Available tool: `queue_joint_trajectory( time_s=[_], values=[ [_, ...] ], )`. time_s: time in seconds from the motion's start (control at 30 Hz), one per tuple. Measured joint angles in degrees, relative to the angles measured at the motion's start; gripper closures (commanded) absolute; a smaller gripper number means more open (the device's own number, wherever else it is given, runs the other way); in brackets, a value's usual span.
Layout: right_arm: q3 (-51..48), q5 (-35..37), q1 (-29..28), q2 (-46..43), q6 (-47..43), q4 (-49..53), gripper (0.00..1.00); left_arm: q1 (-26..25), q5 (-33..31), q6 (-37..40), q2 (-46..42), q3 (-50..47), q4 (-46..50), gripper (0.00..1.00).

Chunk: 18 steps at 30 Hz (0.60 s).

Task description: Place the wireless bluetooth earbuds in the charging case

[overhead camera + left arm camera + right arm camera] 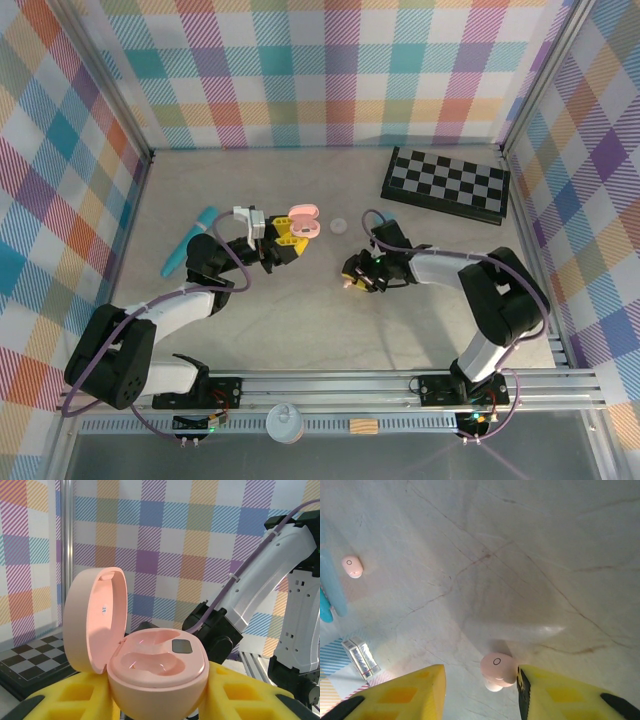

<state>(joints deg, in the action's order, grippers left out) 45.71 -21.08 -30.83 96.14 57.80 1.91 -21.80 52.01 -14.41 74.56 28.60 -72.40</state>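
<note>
My left gripper (157, 700) is shut on the pink charging case (160, 662), held off the table with its lid (95, 620) swung open and both wells empty. The top view shows the case (302, 220) left of centre. My right gripper (480, 680) is low over the table, jaws apart around a pink earbud (499, 669). The earbud touches the right finger (555, 690), and a gap separates it from the left finger (415, 690). A second pink earbud (352, 566) lies on the table, seen in the right wrist view.
A long teal tube (190, 240) lies at the left. A black-and-white checkerboard (445, 185) sits at the back right. Plaid walls enclose the table on three sides. The right arm (270, 575) stands to the right of the case.
</note>
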Motion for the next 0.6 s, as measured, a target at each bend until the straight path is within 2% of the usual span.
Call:
queue_joint_trajectory(
  time_s=[0.3,0.6],
  values=[
    [4.3,-0.7,0.0,3.2,-2.9,1.9,0.63,0.7,0.0,-0.4,-0.7,-0.3,0.0,0.63],
    [11.0,-1.4,-0.2,5.4,-11.8,10.9,0.63,1.0,0.0,-0.6,-0.8,-0.3,0.0,0.63]
  ],
)
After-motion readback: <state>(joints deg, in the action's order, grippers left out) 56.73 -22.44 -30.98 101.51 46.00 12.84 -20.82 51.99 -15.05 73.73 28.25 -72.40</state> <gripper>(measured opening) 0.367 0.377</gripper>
